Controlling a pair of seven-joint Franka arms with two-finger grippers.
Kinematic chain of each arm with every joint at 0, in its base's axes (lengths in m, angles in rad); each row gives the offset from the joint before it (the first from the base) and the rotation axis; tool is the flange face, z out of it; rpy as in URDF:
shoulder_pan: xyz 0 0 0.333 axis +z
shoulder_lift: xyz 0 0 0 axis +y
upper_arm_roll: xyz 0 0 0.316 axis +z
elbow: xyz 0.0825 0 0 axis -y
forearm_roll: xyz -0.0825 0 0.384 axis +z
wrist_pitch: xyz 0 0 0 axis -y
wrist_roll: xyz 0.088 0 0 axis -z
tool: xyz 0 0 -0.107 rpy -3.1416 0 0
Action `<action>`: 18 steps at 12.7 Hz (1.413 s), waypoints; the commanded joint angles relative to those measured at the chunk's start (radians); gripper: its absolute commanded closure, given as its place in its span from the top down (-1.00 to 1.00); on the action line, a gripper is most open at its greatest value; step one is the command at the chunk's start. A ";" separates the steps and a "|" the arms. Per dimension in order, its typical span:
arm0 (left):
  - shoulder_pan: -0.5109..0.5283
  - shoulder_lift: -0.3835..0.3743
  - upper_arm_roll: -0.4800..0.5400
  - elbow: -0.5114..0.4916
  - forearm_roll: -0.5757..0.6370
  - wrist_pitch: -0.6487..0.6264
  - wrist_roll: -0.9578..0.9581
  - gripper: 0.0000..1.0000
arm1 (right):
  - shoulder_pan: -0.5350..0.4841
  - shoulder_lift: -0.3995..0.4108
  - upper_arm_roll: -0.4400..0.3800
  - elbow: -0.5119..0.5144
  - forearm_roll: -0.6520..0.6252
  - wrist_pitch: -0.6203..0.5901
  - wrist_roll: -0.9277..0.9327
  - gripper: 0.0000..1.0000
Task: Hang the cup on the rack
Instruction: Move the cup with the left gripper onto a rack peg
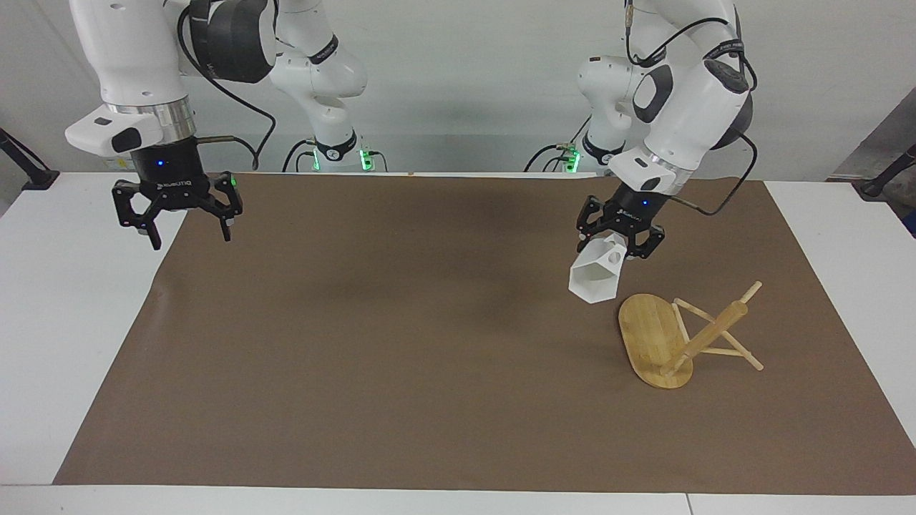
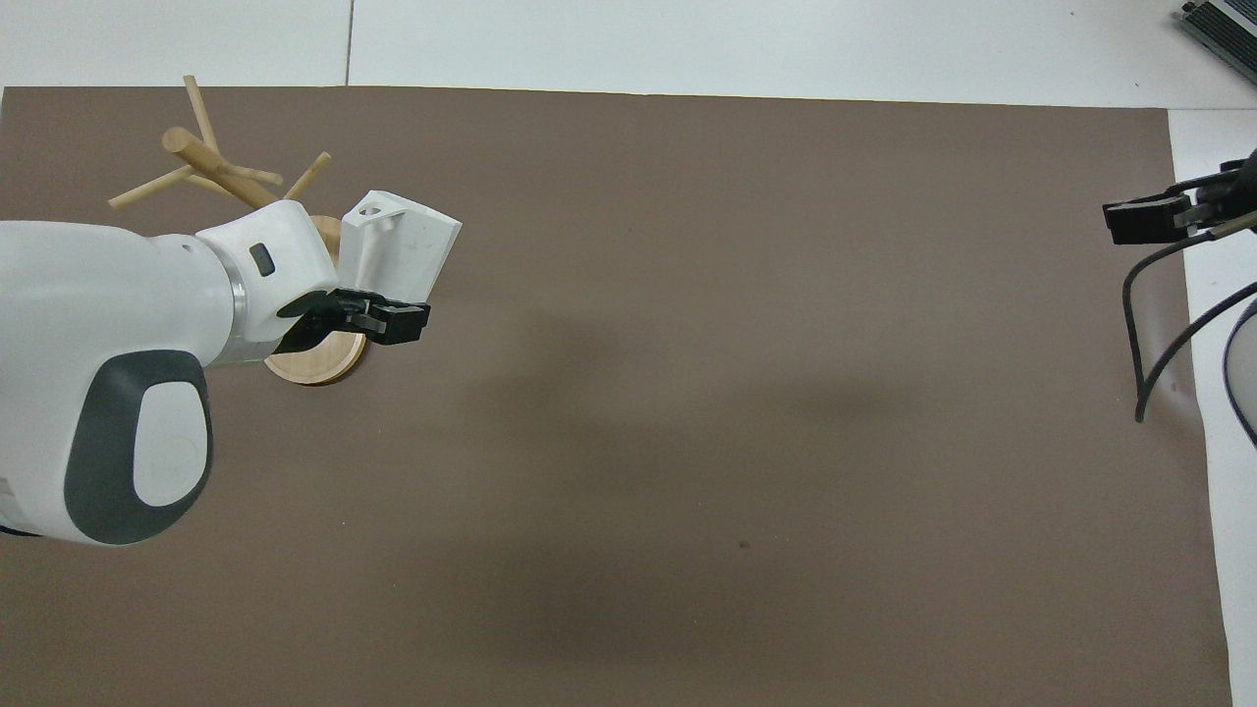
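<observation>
My left gripper (image 1: 620, 245) is shut on the white faceted cup (image 1: 593, 280) near its handle. The handle's round hole faces outward and the cup's mouth tilts down. The cup hangs in the air over the mat, beside the rack's oval base (image 1: 650, 330). In the overhead view the left gripper (image 2: 381, 316) and the cup (image 2: 405, 247) partly cover the rack (image 2: 228, 181). The bamboo rack's post (image 1: 710, 332) rises from the end of the base farther from the robots, with thin pegs sticking out. My right gripper (image 1: 179, 227) is open and empty over the mat's edge at the right arm's end.
A brown mat (image 1: 401, 357) covers most of the white table (image 1: 71, 322). The right gripper shows at the edge of the overhead view (image 2: 1144, 216) with its cable looping below it.
</observation>
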 commanded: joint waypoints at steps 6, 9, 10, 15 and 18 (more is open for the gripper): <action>0.052 0.039 -0.001 0.023 0.026 0.020 -0.176 -1.00 | -0.010 -0.053 0.011 -0.027 0.126 -0.259 0.177 1.00; 0.053 0.103 -0.001 0.057 0.023 0.075 -0.190 -1.00 | -0.009 -0.056 0.013 -0.027 0.129 -0.280 0.192 1.00; 0.053 0.111 -0.001 0.062 0.023 0.081 -0.201 -1.00 | -0.009 -0.059 0.013 -0.028 0.131 -0.282 0.198 1.00; 0.053 0.136 -0.001 0.068 0.019 0.141 -0.268 -1.00 | -0.012 -0.062 0.010 -0.034 0.129 -0.293 0.284 1.00; 0.075 0.157 -0.001 0.108 0.017 0.130 -0.274 -1.00 | -0.048 -0.064 0.008 -0.042 0.125 -0.283 0.278 1.00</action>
